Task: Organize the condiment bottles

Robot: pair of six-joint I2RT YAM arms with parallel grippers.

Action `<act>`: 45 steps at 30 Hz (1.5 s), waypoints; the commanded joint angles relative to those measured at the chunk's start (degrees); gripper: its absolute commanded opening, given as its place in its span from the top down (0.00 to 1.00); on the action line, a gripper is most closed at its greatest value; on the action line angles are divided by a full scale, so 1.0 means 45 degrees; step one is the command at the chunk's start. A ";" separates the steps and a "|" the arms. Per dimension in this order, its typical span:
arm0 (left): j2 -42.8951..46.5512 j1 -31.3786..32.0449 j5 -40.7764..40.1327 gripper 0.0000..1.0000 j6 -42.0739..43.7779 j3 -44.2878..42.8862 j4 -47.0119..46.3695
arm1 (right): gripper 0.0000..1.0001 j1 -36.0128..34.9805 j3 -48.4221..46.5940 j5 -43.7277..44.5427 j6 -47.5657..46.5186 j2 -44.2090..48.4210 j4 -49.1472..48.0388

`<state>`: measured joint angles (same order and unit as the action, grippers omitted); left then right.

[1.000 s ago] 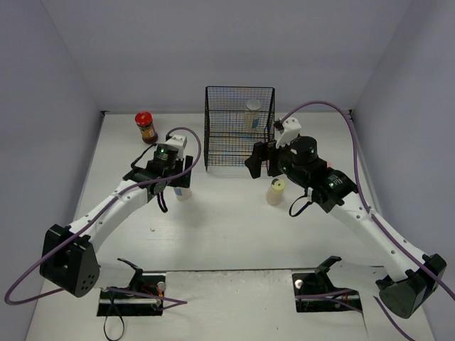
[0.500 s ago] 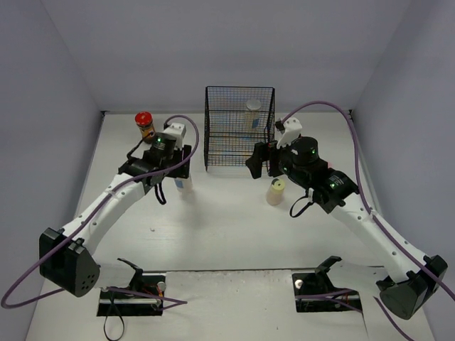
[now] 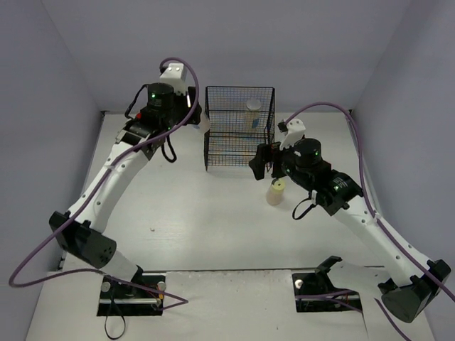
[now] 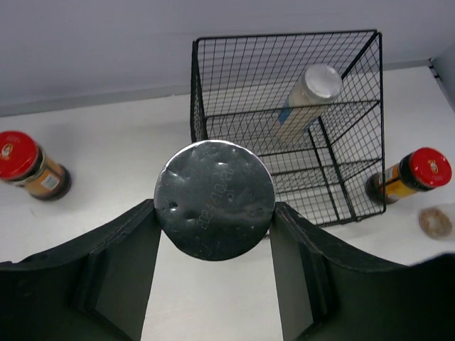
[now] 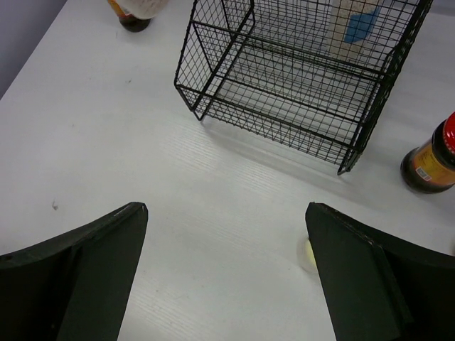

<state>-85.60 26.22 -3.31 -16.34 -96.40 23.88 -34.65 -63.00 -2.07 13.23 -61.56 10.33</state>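
Six condiment containers are counted in all: two dark red-lidded jars (image 4: 32, 169) (image 4: 411, 177), two pale silver-capped bottles (image 4: 313, 89) (image 4: 213, 200), one yellow-green-capped bottle (image 3: 275, 192) and one pink-capped bottle (image 4: 435, 222), of which only the round top is seen at the edge of the left wrist view. One black wire basket (image 4: 284, 35) is counted, and a single silver-capped bottle is numbered inside it. Two robot arms are seen, a left arm (image 3: 121, 167) and a right arm (image 3: 355, 206), and two grippers are counted, the left gripper (image 4: 213, 213) and the right gripper (image 5: 226, 209), each with two fingers.
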 commanded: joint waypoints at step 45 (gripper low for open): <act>-0.8926 0.0561 -0.0748 0.81 0.1912 -0.7796 -0.4018 | 0.00 0.0005 0.0153 -0.0635 -0.0734 0.0164 -0.0537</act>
<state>-128.55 28.40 -6.07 -8.64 -126.15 11.07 -34.63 -62.02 -4.60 10.70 -61.28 11.77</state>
